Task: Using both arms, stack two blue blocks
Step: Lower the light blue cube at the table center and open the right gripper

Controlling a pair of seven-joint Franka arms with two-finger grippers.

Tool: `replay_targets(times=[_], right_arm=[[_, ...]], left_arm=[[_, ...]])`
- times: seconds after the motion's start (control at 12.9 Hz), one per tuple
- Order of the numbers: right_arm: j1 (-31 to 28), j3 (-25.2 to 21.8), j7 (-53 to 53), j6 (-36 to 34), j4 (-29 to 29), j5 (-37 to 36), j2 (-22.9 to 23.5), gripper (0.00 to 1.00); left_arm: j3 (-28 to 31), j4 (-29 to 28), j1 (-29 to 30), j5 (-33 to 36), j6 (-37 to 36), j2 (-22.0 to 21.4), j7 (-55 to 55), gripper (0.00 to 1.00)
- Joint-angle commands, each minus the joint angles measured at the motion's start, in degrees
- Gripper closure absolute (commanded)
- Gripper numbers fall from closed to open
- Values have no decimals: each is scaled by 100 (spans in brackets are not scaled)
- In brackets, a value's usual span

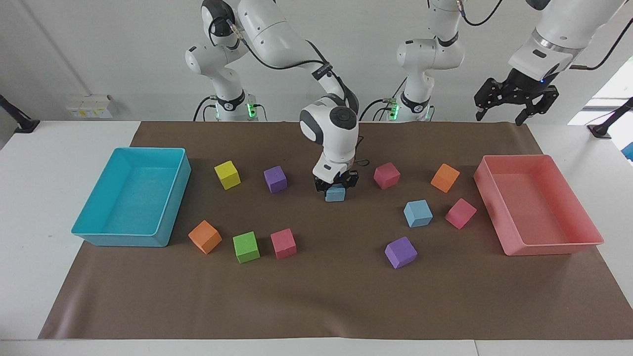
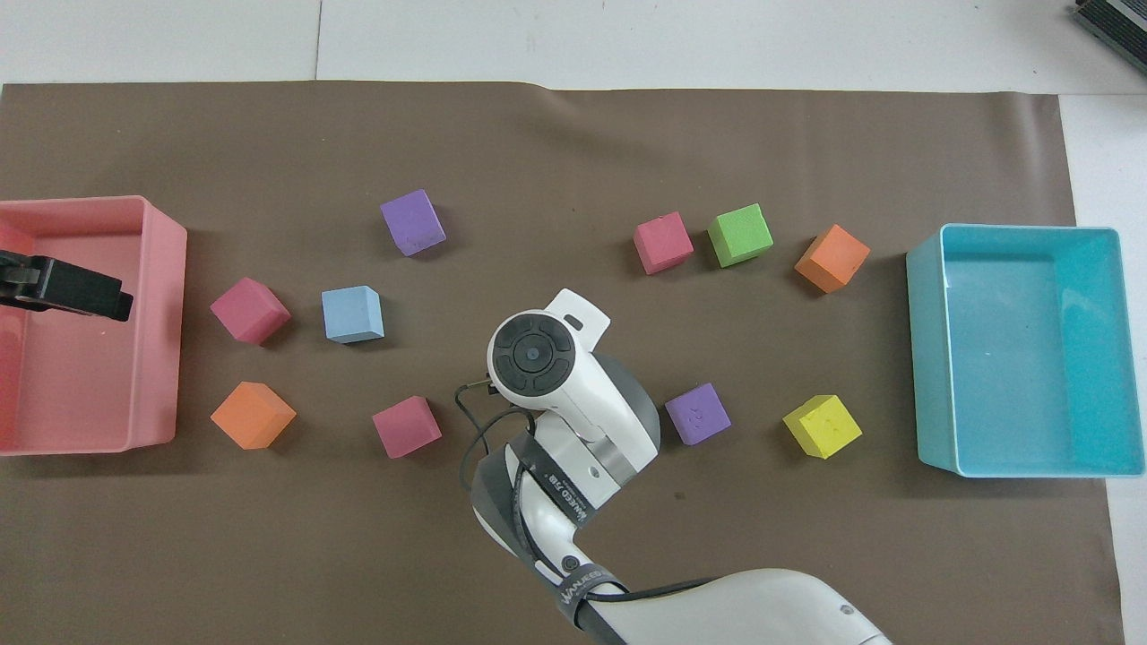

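Observation:
My right gripper (image 1: 336, 190) is shut on one light-blue block (image 1: 335, 196) near the middle of the brown mat, low over it or resting on it; I cannot tell which. In the overhead view the right arm's wrist (image 2: 533, 351) hides this block. The other blue block (image 1: 418, 213) (image 2: 352, 313) lies free on the mat toward the left arm's end, beside a pink cube (image 1: 460, 213). My left gripper (image 1: 513, 108) (image 2: 64, 288) hangs open and empty, high over the pink tray (image 1: 549, 248).
A cyan tray (image 1: 148, 150) stands at the right arm's end. Loose cubes lie around: yellow (image 1: 227, 174), two purple (image 1: 275, 178) (image 1: 400, 252), two orange (image 1: 204, 237) (image 1: 445, 177), green (image 1: 246, 246), and three pink (image 1: 283, 243) (image 1: 386, 175).

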Motion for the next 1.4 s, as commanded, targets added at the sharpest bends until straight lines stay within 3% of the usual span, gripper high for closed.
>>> replay_targets(times=[0.0,0.85,0.93,1.01,1.08,1.32], right_arm=[[13,-4,-167,172,-168,-74,-115,100],[-40,-4,158,154,-256,41,-124,100],[-40,-4,158,154,-256,41,-124,86],[-66,-4,158,172,-256,41,-124,35],[-66,-13,149,155,-256,41,-124,0],[-57,-13,167,119,-212,32,-124,0]], left_arm=[[-5,-131,-28,-44,-87,-144,-68,0],[-40,-149,-45,0,388,-100,-60,0],[-40,-149,-45,0,388,-100,-51,0],[-49,-149,-54,0,388,-100,-51,0],[-49,-149,-54,0,388,-100,-60,0],[-49,-140,-54,79,388,-91,-68,0]])
